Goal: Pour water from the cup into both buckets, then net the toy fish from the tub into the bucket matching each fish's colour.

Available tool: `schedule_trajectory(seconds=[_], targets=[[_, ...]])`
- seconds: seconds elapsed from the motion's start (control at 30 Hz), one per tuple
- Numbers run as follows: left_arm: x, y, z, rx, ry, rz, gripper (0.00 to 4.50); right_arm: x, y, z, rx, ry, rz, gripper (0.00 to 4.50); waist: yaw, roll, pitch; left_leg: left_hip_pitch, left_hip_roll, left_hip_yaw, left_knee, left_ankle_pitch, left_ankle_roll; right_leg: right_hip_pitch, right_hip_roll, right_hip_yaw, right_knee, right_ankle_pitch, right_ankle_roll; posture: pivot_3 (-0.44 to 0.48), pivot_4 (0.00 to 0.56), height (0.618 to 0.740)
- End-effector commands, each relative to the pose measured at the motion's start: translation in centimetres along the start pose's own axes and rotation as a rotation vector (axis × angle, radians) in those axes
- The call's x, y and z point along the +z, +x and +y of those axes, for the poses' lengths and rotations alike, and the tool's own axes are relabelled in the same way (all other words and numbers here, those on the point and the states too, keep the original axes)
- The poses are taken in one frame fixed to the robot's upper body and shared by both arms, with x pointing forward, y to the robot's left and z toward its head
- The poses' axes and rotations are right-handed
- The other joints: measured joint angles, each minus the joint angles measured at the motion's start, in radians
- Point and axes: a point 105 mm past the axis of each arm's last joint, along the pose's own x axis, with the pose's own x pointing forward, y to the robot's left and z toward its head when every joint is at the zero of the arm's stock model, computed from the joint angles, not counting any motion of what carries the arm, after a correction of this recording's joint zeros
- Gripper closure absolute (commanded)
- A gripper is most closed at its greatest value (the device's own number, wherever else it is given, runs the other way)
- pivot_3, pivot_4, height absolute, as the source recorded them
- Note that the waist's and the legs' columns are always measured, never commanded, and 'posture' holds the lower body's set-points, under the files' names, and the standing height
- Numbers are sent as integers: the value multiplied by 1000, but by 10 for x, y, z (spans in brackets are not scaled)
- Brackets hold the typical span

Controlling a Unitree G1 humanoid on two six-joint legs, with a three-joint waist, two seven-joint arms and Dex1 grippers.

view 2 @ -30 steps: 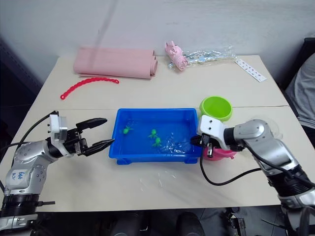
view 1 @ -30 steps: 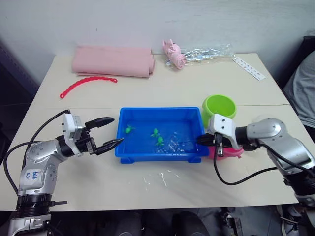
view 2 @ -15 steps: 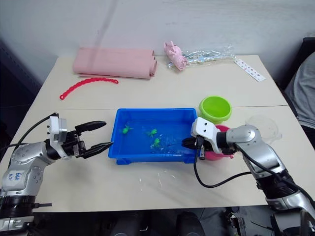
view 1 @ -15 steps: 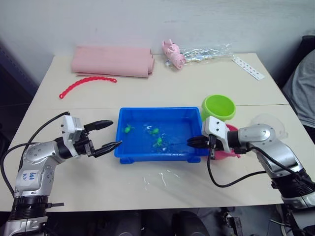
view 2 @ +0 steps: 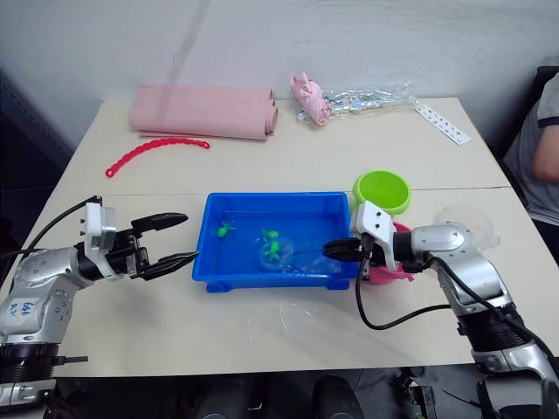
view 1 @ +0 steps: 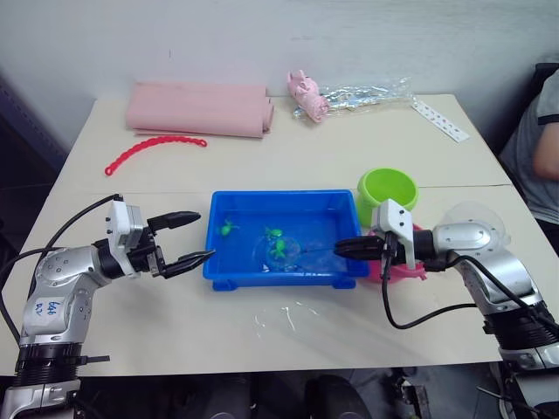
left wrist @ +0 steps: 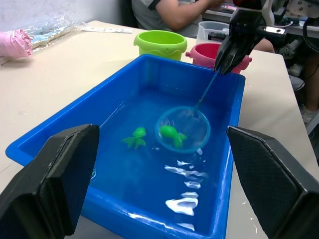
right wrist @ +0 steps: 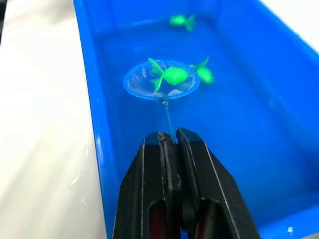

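Note:
The blue tub (view 1: 279, 196) holds water and three green toy fish. One fish (right wrist: 170, 75) lies in the round hoop of a small net (view 1: 276, 253) at the water's surface. Another fish (right wrist: 205, 74) floats right beside the net, and the third (view 1: 227, 230) is nearer the tub's left end. My right gripper (view 1: 346, 249) is shut on the net's thin handle at the tub's right wall. The pink bucket (view 1: 403, 269) sits partly hidden behind it, with the green bucket (view 1: 389, 190) just beyond. The clear cup (view 1: 476, 218) stands to their right. My left gripper (view 1: 194, 236) is open just left of the tub.
At the back of the table lie a rolled pink cloth (view 1: 199, 108), a red bead chain (view 1: 155, 148), a pink pig toy (view 1: 307, 94), clear wrapping (view 1: 367, 91) and a white strip (view 1: 441, 120). Water drops (view 1: 281, 316) lie in front of the tub. A person (view 1: 540, 131) sits at the right edge.
The net has swept along the tub and now has a green fish in its hoop. The right gripper has moved slightly to the left. The left gripper has stayed put.

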Motion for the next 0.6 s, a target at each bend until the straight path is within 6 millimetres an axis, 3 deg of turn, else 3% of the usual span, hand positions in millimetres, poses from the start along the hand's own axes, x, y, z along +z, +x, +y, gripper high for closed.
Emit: schedule_trajectory(seconds=[0.03,0.3,0.6], targets=[[10,-3,4,3,39,-10,33,17,-12,-2,-8,-30,-68,4500,0,0,0,0,0,0,0,0,0,0,0,0,0,0,0,0,150,740],[15,5,7,-25,52,-36,33,30,-38,4,-63,-44,-139,4500,2,0,0,0,0,0,0,0,0,0,0,0,0,0,0,0,150,740],[22,25,5,-77,62,-95,33,33,-67,3,-260,-57,-157,4500,4,0,0,0,0,0,0,0,0,0,0,0,-1,0,0,0,150,740]])
